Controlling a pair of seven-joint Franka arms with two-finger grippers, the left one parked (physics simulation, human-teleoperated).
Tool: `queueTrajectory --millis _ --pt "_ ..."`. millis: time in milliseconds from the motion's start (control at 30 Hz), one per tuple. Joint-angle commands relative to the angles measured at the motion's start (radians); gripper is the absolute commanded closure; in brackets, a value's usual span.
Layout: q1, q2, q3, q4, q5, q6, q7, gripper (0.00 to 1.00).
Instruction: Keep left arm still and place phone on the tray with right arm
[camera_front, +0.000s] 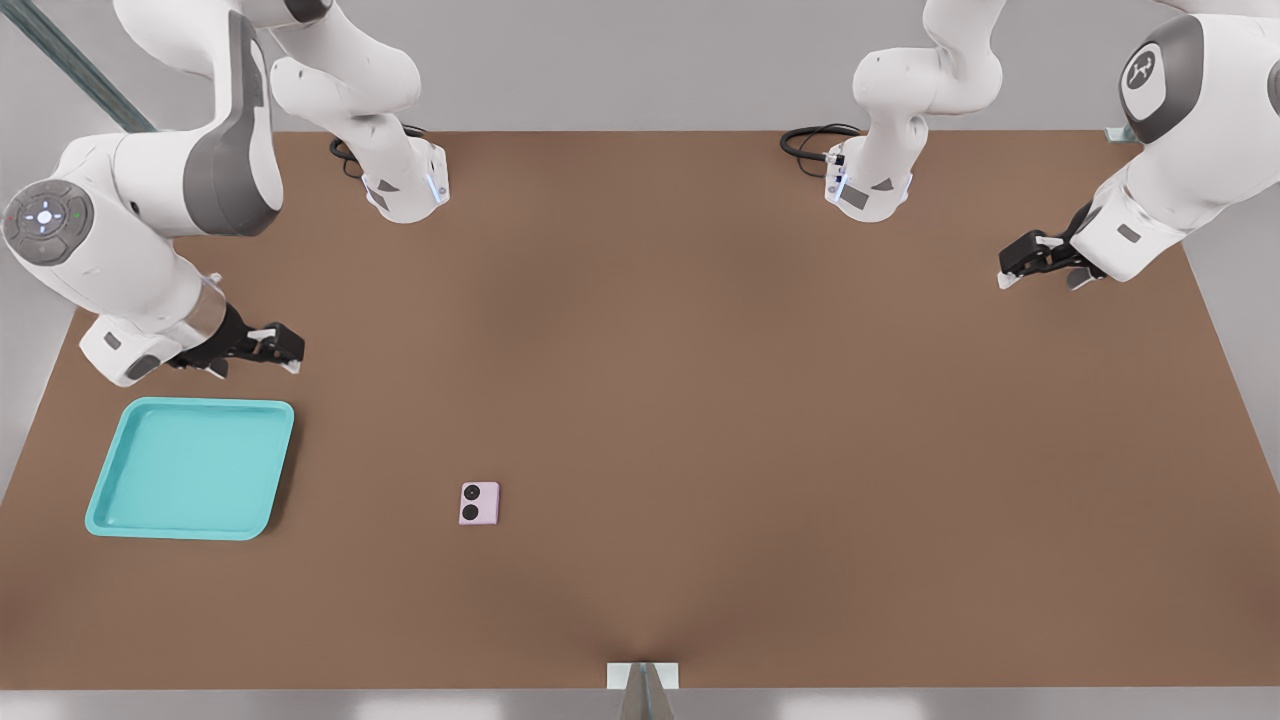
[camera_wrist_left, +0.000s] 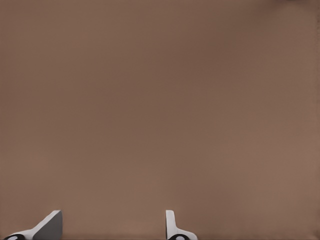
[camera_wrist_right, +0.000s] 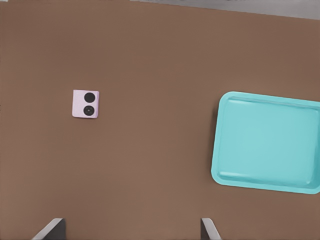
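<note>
**Phone Waits on the Table, Tray Has Nothing In It**

The gripper (camera_front: 262, 347) on the right arm (camera_front: 140, 240) hangs above the table (camera_front: 700, 400), just past the far edge of the tray (camera_front: 190, 467). Its two fingers stand wide apart and hold nothing. In the right wrist view, both fingertips (camera_wrist_right: 50, 229) poke into the picture with a big gap between them.

The phone (camera_front: 479, 503) lies flat on the brown table with its two black lenses facing up. It sits well apart from the tray, toward the front view's right. It is also well apart from the gripper. So the pick-up has not started yet.

What could go wrong? The phone is small, thin and flat on the table. The fingers may slide over it and not catch it. If the gripper comes down a bit off to one side, a finger could push the phone away. If it comes down too hard, the fingers could bump the table. A weak hold could let the phone slip out on the way to the tray. It could also land on the raised rim and tip off onto the table.

The blue-green tray is the only thing here that holds stuff. Right now nothing lies inside it.
</note>
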Motion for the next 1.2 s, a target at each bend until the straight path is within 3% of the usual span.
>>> queueTrajectory --millis 0,67,133,333,467,1167 --pt "-0.006 -0.001 -0.003 0.000 0.005 0.047 0.026 0.00" --pt "0.000 0.022 -0.001 -0.003 0.029 0.062 0.025 0.00" --pt "0.002 0.098 0.048 -0.039 0.026 0.208 0.033 0.00" --pt "0.125 0.459 0.061 -0.200 -0.006 0.869 0.299 0.00" --pt "0.157 0.571 0.058 -0.190 -0.006 0.989 0.428 0.00" --pt "0.185 0.684 0.049 -0.131 -0.077 1.029 0.461 0.00"
